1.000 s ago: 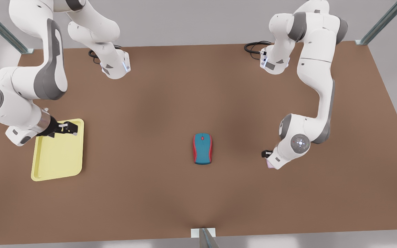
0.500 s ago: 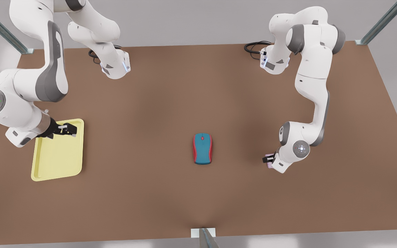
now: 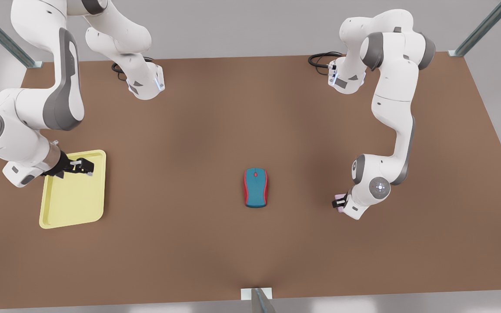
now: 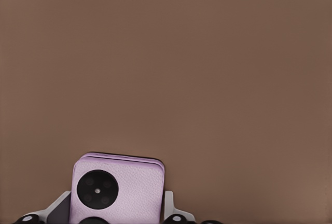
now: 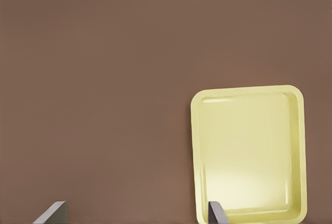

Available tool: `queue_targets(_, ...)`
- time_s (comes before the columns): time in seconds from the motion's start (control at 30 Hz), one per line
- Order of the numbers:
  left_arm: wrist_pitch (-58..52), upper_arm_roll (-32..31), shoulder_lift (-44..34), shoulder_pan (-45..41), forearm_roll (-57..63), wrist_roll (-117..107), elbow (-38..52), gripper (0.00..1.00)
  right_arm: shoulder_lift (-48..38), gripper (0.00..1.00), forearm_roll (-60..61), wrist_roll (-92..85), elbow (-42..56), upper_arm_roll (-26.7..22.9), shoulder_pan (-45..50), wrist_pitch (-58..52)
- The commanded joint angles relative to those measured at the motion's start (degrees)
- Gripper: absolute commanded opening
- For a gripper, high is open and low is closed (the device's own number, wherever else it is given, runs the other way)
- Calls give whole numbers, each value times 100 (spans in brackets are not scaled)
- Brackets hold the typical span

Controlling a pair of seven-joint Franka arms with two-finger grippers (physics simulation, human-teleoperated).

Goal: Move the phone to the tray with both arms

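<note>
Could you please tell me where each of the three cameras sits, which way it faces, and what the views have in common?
Front view: high above the table, looking down; both white arms, the tray, the computer mouse.
Left wrist view: on the arm at the front view's right, facing the table; the left gripper straddles the phone.
Right wrist view: on the arm over the tray, looking down; its fingers open.
Shared: tabletop.

table (image 3: 215, 113): brown | on it: tray (image 3: 72, 204), mouse (image 3: 255, 188), phone (image 4: 122, 193)
</note>
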Motion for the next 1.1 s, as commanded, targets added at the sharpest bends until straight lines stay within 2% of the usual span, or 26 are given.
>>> queue_targets(0.0,-3,2,-7,0,10,-194,2,87,3,100,9,-3,3,-1,-6,32)
queue_targets(0.13,6,2,1,0,10,-185,2,85,-32,100,0,24,-32,-10,-41,-65)
queue_targets(0.17,14,2,10,0,10,-185,2,85,-375,100,9,24,-550,-1,-41,295)
queue_targets(0.23,14,-7,10,0,10,-185,2,82,-226,100,79,41,-331,-1,-32,181)
queue_targets(0.3,14,-7,10,0,19,-167,2,81,275,100,18,-29,380,-194,30,-354)
queue_targets(0.5,41,2,28,0,19,-159,2,79,231,100,79,-65,442,-159,-6,-47)
queue_targets(0.63,41,2,28,0,19,-167,11,79,812,100,0,-99,1242,-168,56,-803)
queue_targets(0.73,-30,2,-34,0,19,-150,20,77,609,100,-70,-161,794,-133,56,-206)
queue_targets(0.83,-161,2,-86,0,19,-150,64,77,697,100,-140,-152,741,-98,-23,76)
queue_targets(1.07,-917,-226,-385,-333,19,-518,547,77,706,100,-114,-346,662,-80,-102,155)
